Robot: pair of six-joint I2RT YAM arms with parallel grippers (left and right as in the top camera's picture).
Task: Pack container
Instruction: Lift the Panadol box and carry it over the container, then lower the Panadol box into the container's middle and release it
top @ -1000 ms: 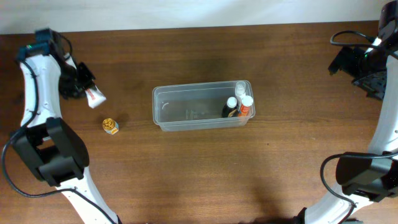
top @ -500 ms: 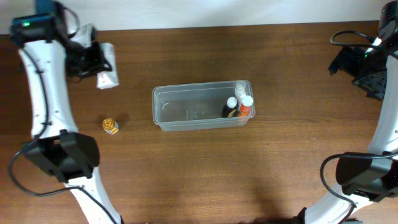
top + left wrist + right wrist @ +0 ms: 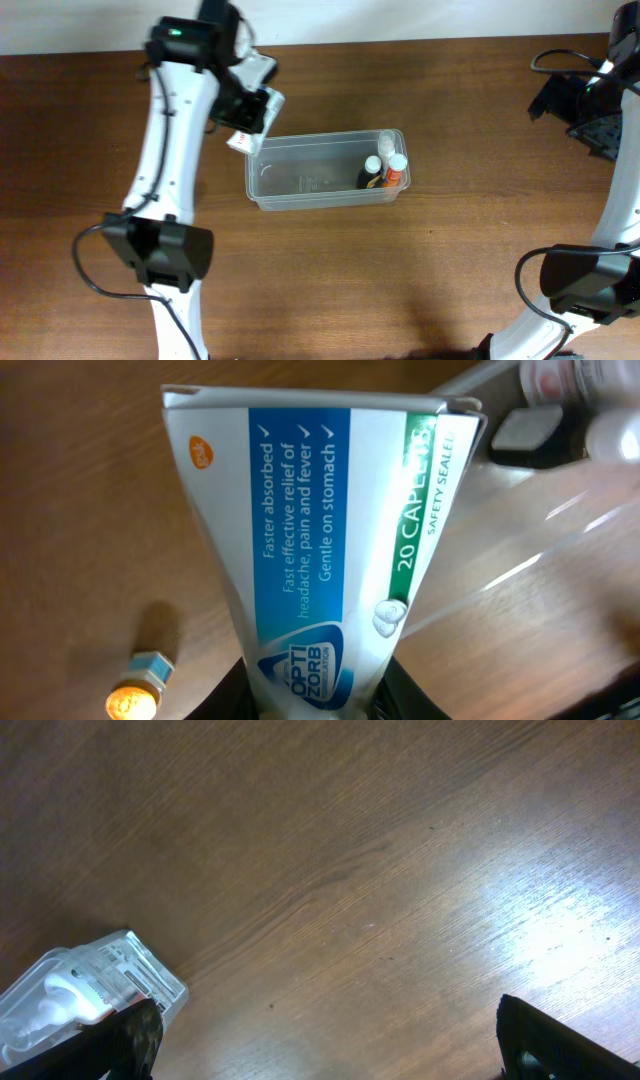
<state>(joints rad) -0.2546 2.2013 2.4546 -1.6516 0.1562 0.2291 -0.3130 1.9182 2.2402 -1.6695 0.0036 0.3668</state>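
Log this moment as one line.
left claw: shut on blue-white-green cardboard caplet box | box: by far-left corner of clear plastic tub | right claw: open, empty

- The container (image 3: 300, 203) lies open from above along its left and middle floor. Small bottles (image 3: 385, 170) crowd its right end.
- A box (image 3: 252, 122), clamped in the left gripper (image 3: 248, 105), hangs over the container's far-left corner and blocks that way in.
- The left arm (image 3: 170, 170) stretches along the table (image 3: 450, 280) left of the container, barring that side.
- The right gripper (image 3: 325, 1040), fingers spread wide, hangs well apart at the far right, with bare wood between it and the container.
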